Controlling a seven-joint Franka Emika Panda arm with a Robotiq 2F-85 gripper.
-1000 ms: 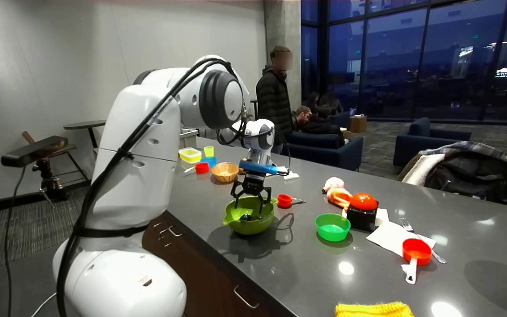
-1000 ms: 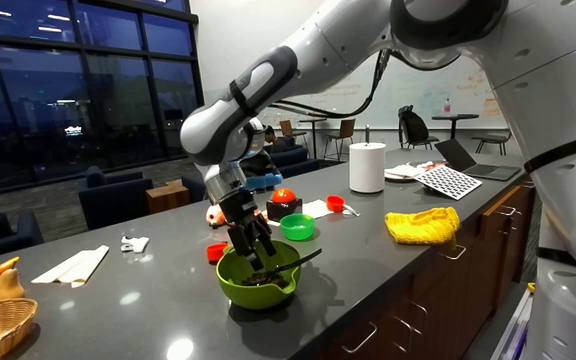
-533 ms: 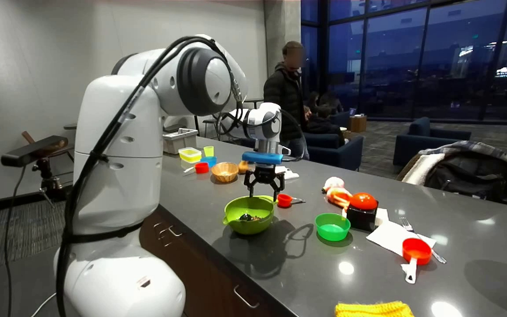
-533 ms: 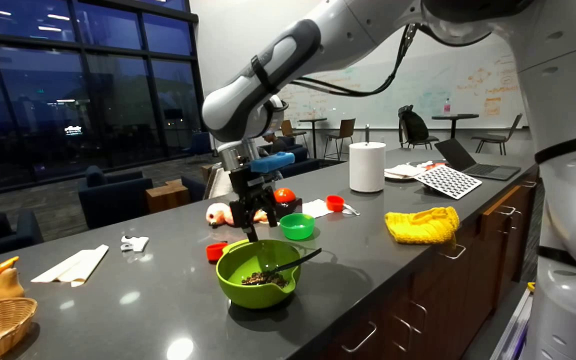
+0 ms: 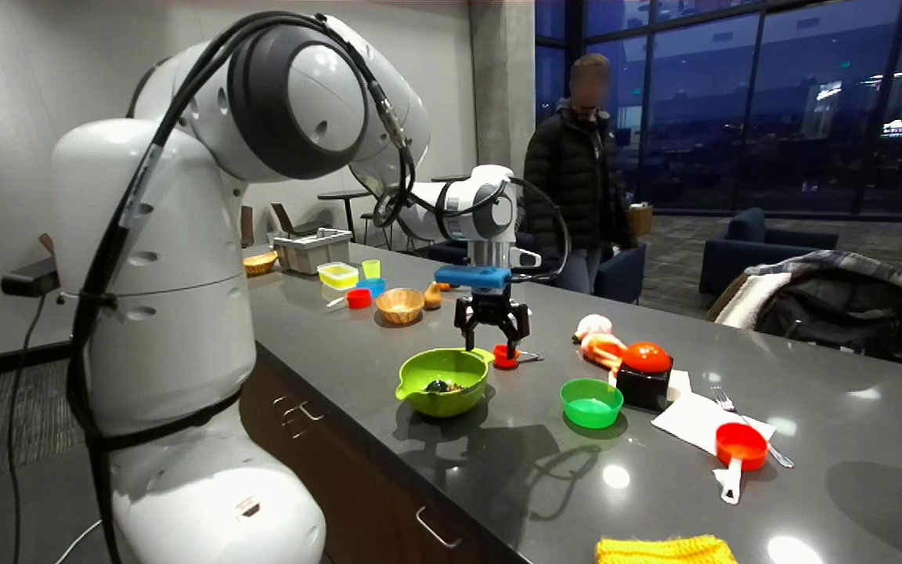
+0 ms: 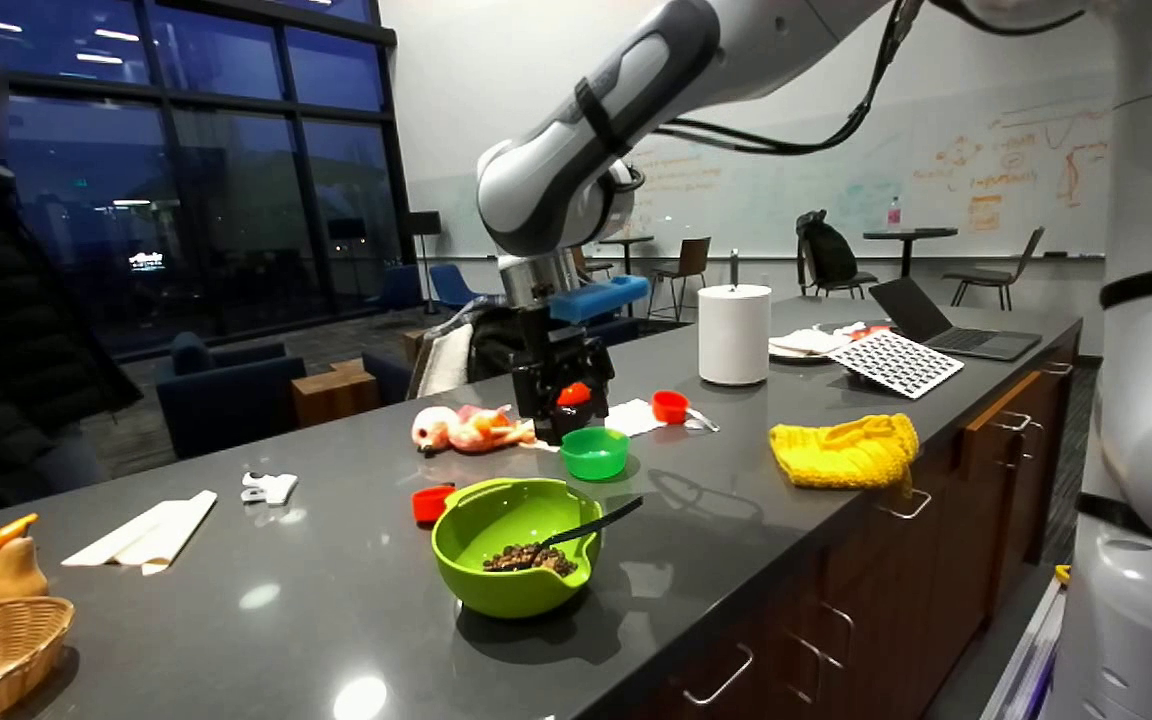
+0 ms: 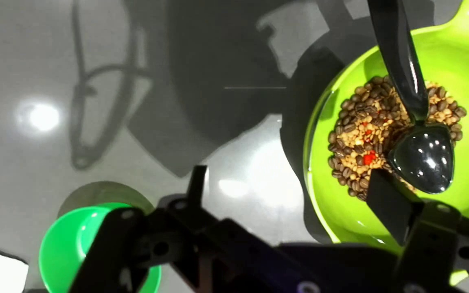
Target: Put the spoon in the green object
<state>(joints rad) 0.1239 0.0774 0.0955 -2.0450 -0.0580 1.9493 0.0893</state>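
Grey counter (image 6: pixel 336 560): glossy, ran before tall windows (image 5: pixel 701 117). Lime-green bowl (image 6: pixel 476 588): smooth, spouted, contained brown beans (image 7: pixel 367 106). Black spoon (image 7: pixel 413 95): shiny — lay in the bowl, handle projecting over the rim. Gripper (image 5: pixel 490 349): jaws stood wide apart, holding nothing. Yellow cloth (image 6: pixel 841 455): knitted.

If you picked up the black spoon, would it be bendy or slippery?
The black spoon would probably stay stiff, since its handle sticks out past the green bowl without drooping. It may be slippery, because it's shiny. Lifting it might scatter some brown beans, since its neck lies across them.
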